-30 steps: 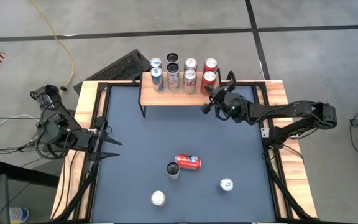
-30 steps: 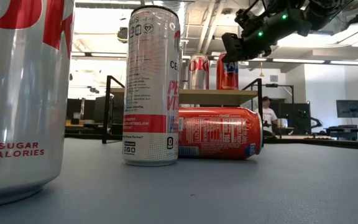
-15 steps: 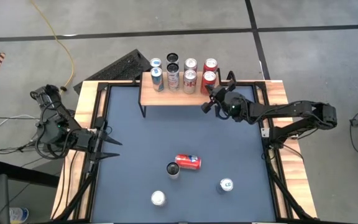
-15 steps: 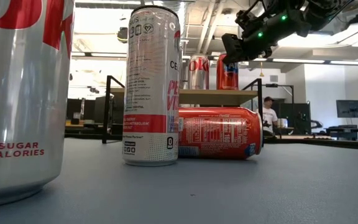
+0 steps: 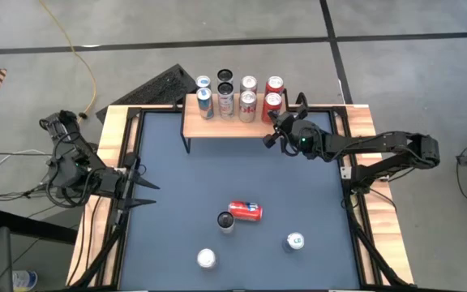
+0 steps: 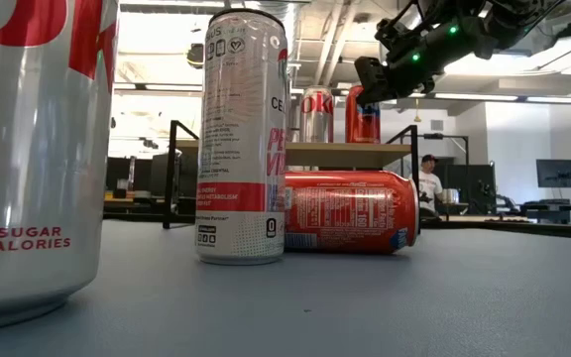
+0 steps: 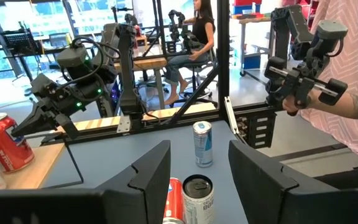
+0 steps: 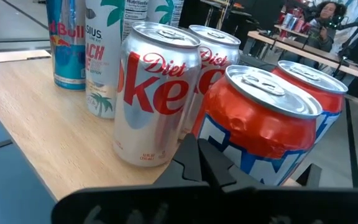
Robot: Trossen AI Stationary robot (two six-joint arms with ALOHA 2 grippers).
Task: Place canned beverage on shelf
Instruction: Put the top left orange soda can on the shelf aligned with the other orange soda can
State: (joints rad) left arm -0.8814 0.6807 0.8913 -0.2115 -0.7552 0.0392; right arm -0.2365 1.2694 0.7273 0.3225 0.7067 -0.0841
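The shelf (image 5: 224,123), already lined with cans, lies just ahead of the right gripper (image 5: 271,135), which is pinched shut on nothing beside the red can (image 8: 267,127) at its end, while the left gripper (image 5: 140,185), half open, waits far across the table (image 5: 298,195).

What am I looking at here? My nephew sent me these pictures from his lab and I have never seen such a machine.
It is a robot with two dark arms at a table, putting drink cans on a small wooden shelf. One picture looks straight down, one sits at table height, and two come from cameras on the wrists. Eight cans already stand on the shelf. The right gripper hangs shut and empty beside the red can at the shelf's end. The left gripper waits open at the table's left edge. On the table lie a tipped red can and three upright ones, including a slim can and a silver can.
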